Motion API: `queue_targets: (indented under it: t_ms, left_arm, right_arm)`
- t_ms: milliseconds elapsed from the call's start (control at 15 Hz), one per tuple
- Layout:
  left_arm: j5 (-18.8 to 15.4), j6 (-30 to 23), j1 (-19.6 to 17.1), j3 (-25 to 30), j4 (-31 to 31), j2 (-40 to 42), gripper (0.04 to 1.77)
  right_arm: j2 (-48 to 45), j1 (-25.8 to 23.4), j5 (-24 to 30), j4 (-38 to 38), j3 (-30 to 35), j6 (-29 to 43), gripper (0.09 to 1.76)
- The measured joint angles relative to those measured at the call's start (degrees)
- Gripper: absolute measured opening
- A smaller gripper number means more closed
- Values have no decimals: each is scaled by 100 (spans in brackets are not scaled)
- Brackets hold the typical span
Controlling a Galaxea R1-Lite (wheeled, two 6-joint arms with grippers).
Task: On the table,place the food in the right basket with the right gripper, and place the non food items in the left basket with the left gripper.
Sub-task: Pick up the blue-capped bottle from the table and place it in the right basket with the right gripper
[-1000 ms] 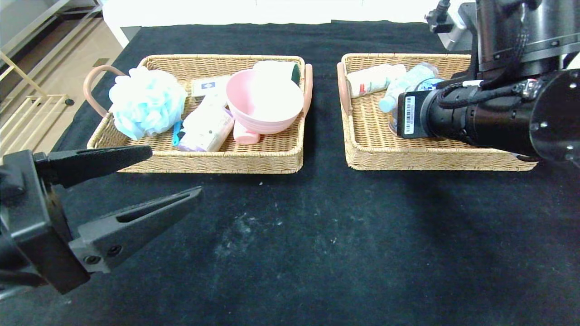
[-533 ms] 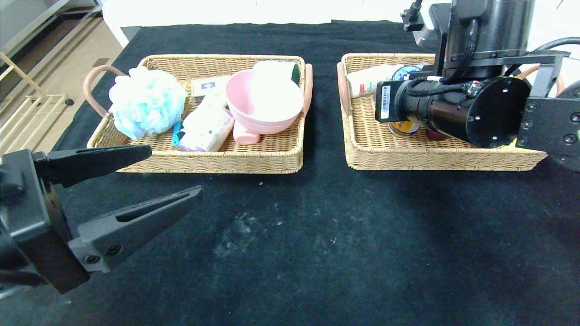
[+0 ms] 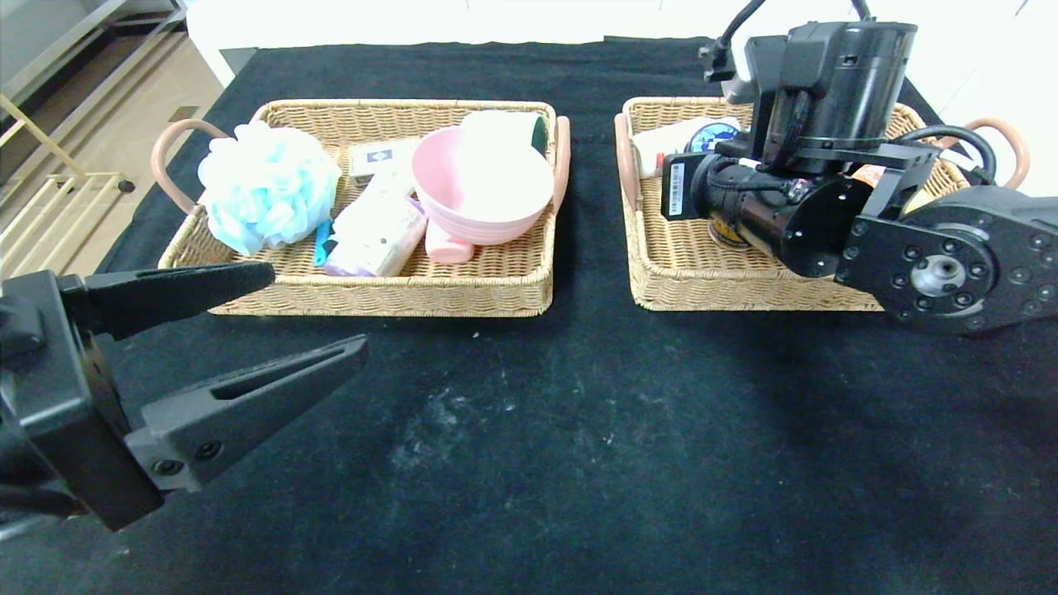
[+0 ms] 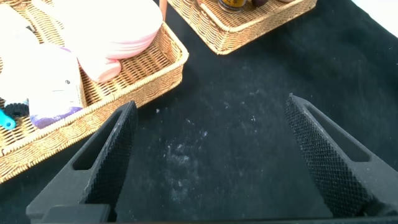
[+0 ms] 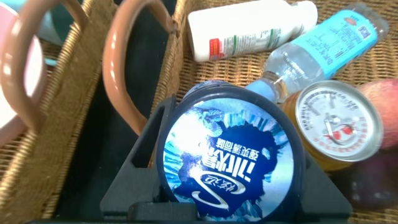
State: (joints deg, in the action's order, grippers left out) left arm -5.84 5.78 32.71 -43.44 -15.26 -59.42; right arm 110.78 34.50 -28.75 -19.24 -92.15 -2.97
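My right gripper [image 5: 227,163] is shut on the dark blue jar [image 5: 227,155], its blue-white lid facing the wrist camera. It hangs over the left end of the right basket [image 3: 678,268]. In the head view only the edge of the jar's lid [image 3: 716,132] shows behind my right arm. The gold can [image 5: 336,121] stands in that basket beside the jar. My left gripper [image 3: 318,312] stands open over the black table [image 3: 579,430], in front of the left basket [image 3: 413,291], with nothing between its fingers. That basket holds the pink bowl [image 3: 483,190], the blue pouf [image 3: 264,186] and the white canister [image 3: 376,235].
A white bottle [image 5: 249,31] and a clear water bottle [image 5: 329,43] lie at the far side of the right basket. A reddish round thing [image 5: 380,102] sits beside the can. Both baskets have pink loop handles [image 5: 134,74]. Small boxes lie in the left basket.
My right arm has swung left and back over the right basket, with the jar in its grip. The left arm has not moved.
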Motion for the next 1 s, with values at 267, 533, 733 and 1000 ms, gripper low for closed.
queue_targets:
  t_ms: [267,533,733,1000]
  left_arm:
    - [0,0,0,-5,-6,0,172]
    - [6,0,0,-6,-4,10,172]
    - [9,0,0,-6,-2,10,172]
    - [2,4,0,0,-2,-9,172]
  right_arm:
    - [218,-121,2,-208,-32,-20,87]
    - [262,-132,2,-319,0,-93,92]
    - [265,-123,2,-325,4,-85,118]
    - [236,-96,-2,-324,15,-94,139]
